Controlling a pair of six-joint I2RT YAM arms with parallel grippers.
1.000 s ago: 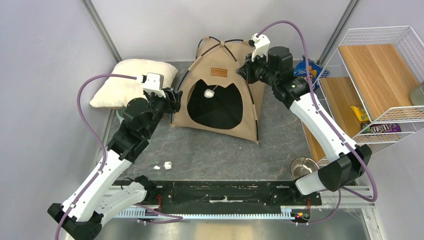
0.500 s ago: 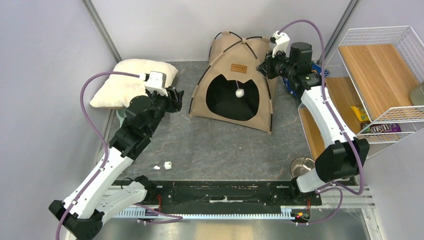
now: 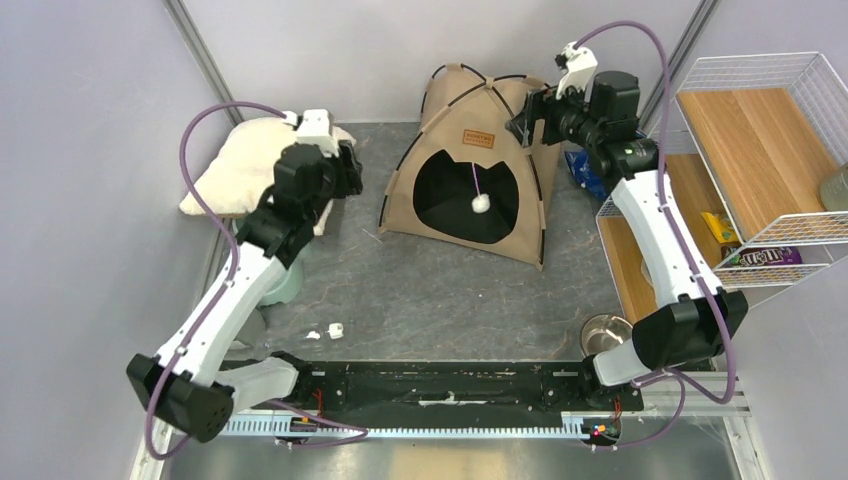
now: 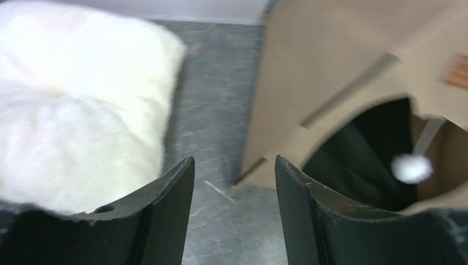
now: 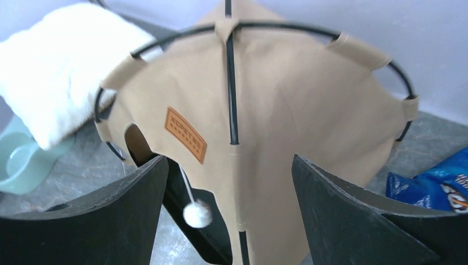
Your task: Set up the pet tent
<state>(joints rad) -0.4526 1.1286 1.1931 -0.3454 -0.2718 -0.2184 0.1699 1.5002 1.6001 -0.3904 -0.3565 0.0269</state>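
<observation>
The pet tent (image 3: 470, 170) stands upright at the back of the table: tan fabric, thin black crossing poles, a brown label (image 3: 479, 138) and a white pompom (image 3: 481, 204) hanging in its dark doorway. My right gripper (image 3: 523, 118) hovers open just off the tent's upper right side. In the right wrist view the tent (image 5: 287, 105) fills the gap beyond the right gripper (image 5: 229, 165), just released. My left gripper (image 3: 352, 172) is open between the pillow and the tent's left corner. In the left wrist view the left gripper (image 4: 234, 165) holds nothing.
A fluffy white pillow (image 3: 235, 170) lies at the back left, over a teal bowl (image 5: 16, 163). A blue snack bag (image 3: 583, 165) sits right of the tent. A wire shelf (image 3: 760, 170) stands at the right, a metal bowl (image 3: 607, 333) near it. Small white bits (image 3: 337, 327) lie at the front left.
My right gripper carried the tent right and back, then opened and let go of it. The left arm came down and swung toward the pillow. The pompom is swinging.
</observation>
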